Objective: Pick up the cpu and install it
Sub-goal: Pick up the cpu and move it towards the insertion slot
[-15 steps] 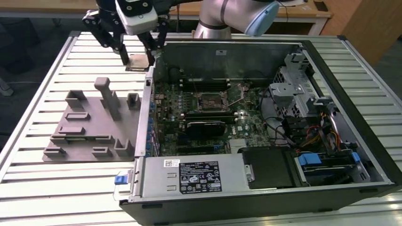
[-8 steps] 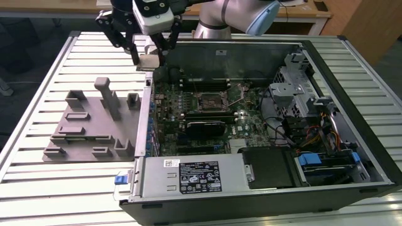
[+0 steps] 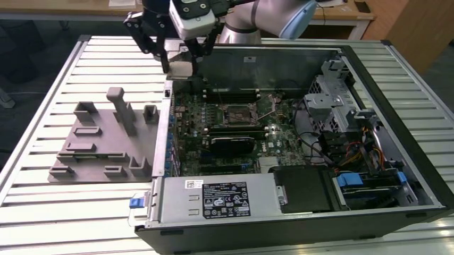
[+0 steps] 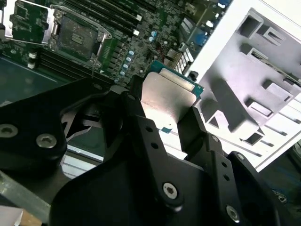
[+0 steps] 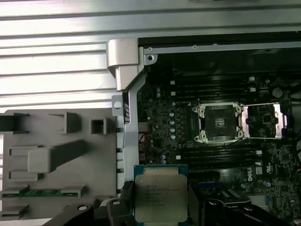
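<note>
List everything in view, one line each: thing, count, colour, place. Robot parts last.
table: one, pale slatted metal, under everything.
computer case: one, black, lying open on the table.
motherboard: one, dark green, inside the case.
socket: one, black with metal frame, open, on the motherboard.
tray: one, grey with upright blocks, beside the case at the exterior view's left.
cpu: one, silver top with green rim, held up over the case's edge.
arm: one, silver-grey, above the case's far side.
gripper: one, black, shut on the cpu.
</note>
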You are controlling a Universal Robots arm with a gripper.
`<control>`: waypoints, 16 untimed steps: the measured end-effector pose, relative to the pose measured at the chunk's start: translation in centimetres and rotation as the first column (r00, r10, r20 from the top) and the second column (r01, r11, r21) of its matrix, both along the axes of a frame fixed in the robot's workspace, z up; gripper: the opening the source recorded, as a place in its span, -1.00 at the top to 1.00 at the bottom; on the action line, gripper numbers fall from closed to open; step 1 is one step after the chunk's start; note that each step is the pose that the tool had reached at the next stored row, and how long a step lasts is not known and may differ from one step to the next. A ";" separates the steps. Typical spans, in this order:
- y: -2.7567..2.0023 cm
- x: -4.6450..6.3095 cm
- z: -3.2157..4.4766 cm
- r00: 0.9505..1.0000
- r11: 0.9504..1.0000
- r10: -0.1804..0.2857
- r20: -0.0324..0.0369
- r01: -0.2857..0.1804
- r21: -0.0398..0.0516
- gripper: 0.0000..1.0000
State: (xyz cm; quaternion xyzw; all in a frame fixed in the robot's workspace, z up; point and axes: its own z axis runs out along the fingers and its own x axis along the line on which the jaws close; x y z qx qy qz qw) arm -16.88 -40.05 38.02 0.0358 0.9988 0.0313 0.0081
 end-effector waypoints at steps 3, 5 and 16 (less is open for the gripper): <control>0.00 0.9 0.00 1.000 1.000 0.000 -0.001 0.000 0.000 -0.08; 0.00 1.5 0.00 1.000 1.000 0.000 -0.001 0.000 0.000 -0.08; 0.00 4.9 -0.02 1.000 1.000 0.000 -0.003 0.000 0.000 -0.08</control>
